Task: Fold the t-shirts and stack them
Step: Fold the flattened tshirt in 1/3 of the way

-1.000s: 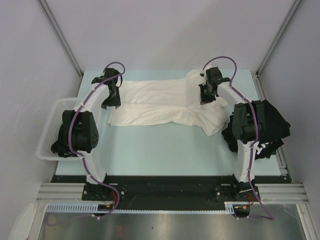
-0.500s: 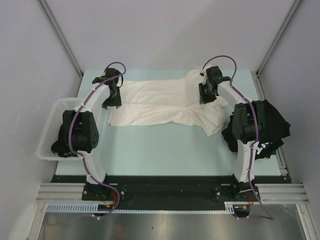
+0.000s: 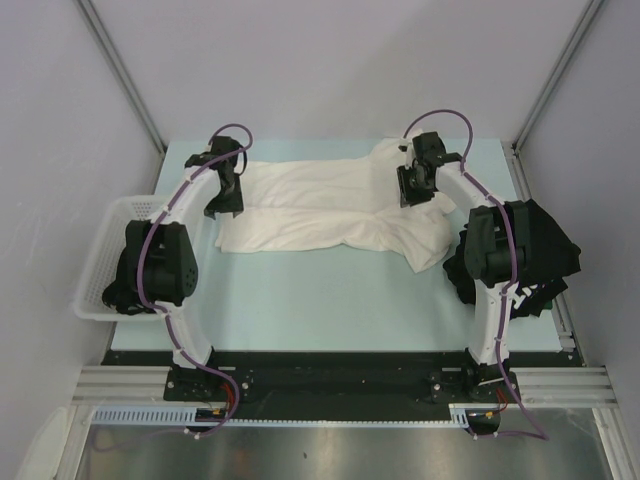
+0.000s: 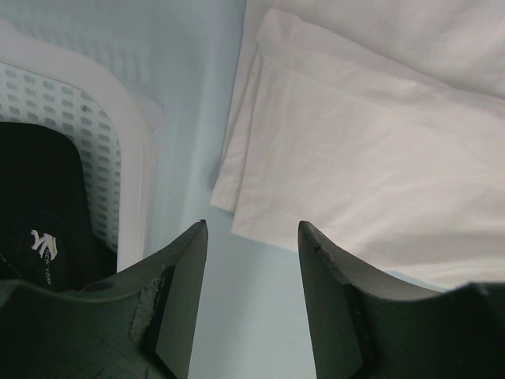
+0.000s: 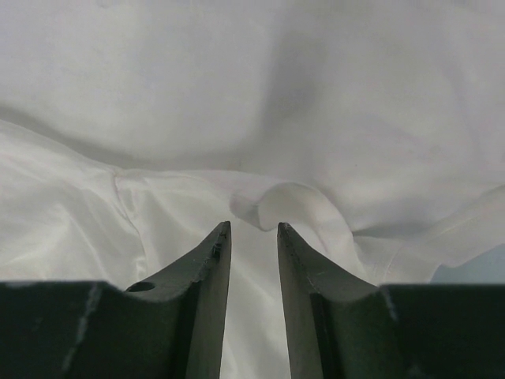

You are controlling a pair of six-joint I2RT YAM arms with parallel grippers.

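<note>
Table (image 3: 320, 290): pale blue. One white shirt (image 3: 320, 205) lies spread across its upper half in the top view, reaching from the left arm to the right arm. It is folded lengthwise, with a long crease running through the middle. Its left end is flat and square-edged. Its right end is rumpled and bunches toward the lower right.

Basket (image 4: 136, 158): white mesh, at the left edge of the table, just beside the shirt's left end but apart from it. A strip of bare table shows between them. Inside lies a black shirt (image 4: 43, 197) with small white print. The left arm hides most of the interior in the top view, so I cannot tell whether more lies in it.

Black pile (image 3: 545, 245): dark shirts heaped at the right edge of the table, partly behind the right arm. The number cannot be told.

Left gripper (image 4: 252, 229): jaws stand well apart and hold nothing. It hangs over bare table at the near left corner of the white shirt, between shirt and basket.

Right gripper (image 5: 252, 229): jaws parted by a narrow gap, nothing clamped. It sits low over the rumpled right end of the white shirt, with a small raised fold just ahead of the tips.
</note>
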